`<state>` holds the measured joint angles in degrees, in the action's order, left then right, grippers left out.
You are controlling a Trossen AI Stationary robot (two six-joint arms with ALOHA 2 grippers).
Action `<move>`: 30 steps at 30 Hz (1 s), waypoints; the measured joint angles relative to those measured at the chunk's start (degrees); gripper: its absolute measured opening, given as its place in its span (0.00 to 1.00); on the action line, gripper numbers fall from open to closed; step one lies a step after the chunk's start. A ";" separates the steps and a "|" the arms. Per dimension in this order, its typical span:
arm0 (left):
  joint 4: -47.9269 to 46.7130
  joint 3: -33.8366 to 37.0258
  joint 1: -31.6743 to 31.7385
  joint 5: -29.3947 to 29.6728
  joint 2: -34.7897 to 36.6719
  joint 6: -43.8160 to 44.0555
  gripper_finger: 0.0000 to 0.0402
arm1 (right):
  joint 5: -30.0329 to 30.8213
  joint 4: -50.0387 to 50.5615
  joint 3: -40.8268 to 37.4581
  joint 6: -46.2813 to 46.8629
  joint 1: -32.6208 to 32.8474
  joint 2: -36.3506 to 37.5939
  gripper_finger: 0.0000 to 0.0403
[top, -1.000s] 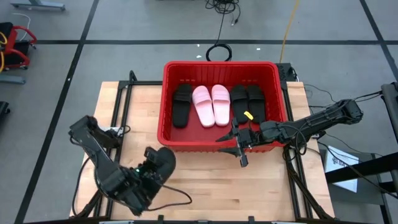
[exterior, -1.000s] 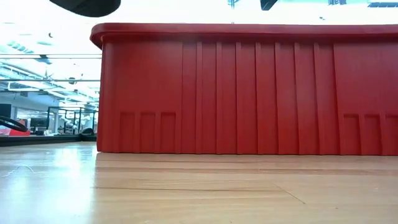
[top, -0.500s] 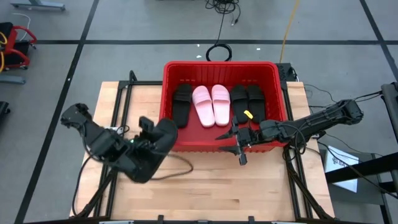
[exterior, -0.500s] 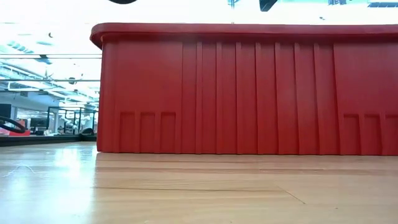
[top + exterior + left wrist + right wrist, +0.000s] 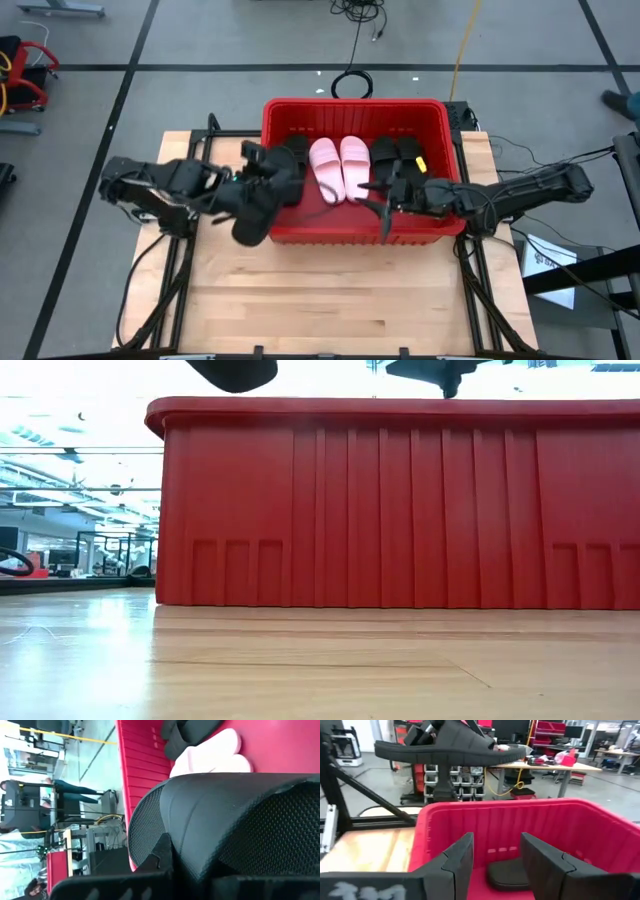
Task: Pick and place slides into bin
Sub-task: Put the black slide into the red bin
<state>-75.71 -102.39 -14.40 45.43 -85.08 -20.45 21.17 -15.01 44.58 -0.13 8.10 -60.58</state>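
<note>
The red bin (image 5: 354,108) stands at the table's far middle. In it lie two pale pink slides (image 5: 338,167) with black slides (image 5: 398,153) to their right, and another black slide (image 5: 292,152) on their left, partly hidden. My left gripper (image 5: 246,186) is shut on a black slide (image 5: 257,208) held above the bin's near left corner; that slide also shows in the right wrist view (image 5: 445,749) and in the low view (image 5: 236,370). My right gripper (image 5: 379,208) hovers open over the bin's near right part, with nothing between its fingers (image 5: 462,855). My left gripper holds the black slide by its wide strap (image 5: 200,820); the strap fills much of the wrist view, and the fingertips show along its bottom edge. The arm comes from the table's left, slanting down. The slide hangs clear of table and bin, its sole (image 5: 420,751) about level.
Bare wooden tabletop (image 5: 330,300) lies near the bin. The bin's ribbed near wall (image 5: 400,510) fills the low view. Cables (image 5: 350,82) lie on the floor beyond the table. Racks and workbenches (image 5: 555,767) stand in the room behind.
My left gripper has carried the black slide up from the table's near left, toward the far edge and the right, to above the bin's near left corner, turning as it went. My right gripper has shifted a little toward the far edge, over the bin.
</note>
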 joint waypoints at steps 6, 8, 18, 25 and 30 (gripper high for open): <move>6.13 0.00 9.65 -7.45 -0.07 -8.52 0.01 | 0.00 2.45 0.00 -2.13 -3.60 2.60 0.37; 8.06 0.02 12.70 -9.89 -0.07 -10.86 0.01 | -0.01 3.03 0.00 -3.07 -5.57 3.02 0.37; 19.30 1.60 27.34 -23.11 -0.57 -20.08 0.01 | -0.31 4.84 0.00 -6.49 -18.62 3.91 0.37; 27.71 7.39 36.82 -30.66 -1.63 -24.18 0.01 | -6.36 4.16 0.00 -7.05 -25.95 3.71 0.37; 33.35 11.75 39.76 -34.01 -2.16 -24.43 0.01 | -12.58 3.25 0.00 -6.63 -29.63 3.44 0.37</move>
<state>-42.36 -90.63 25.36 11.41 -87.24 -44.88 8.59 -11.76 44.58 -6.76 -21.53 -57.15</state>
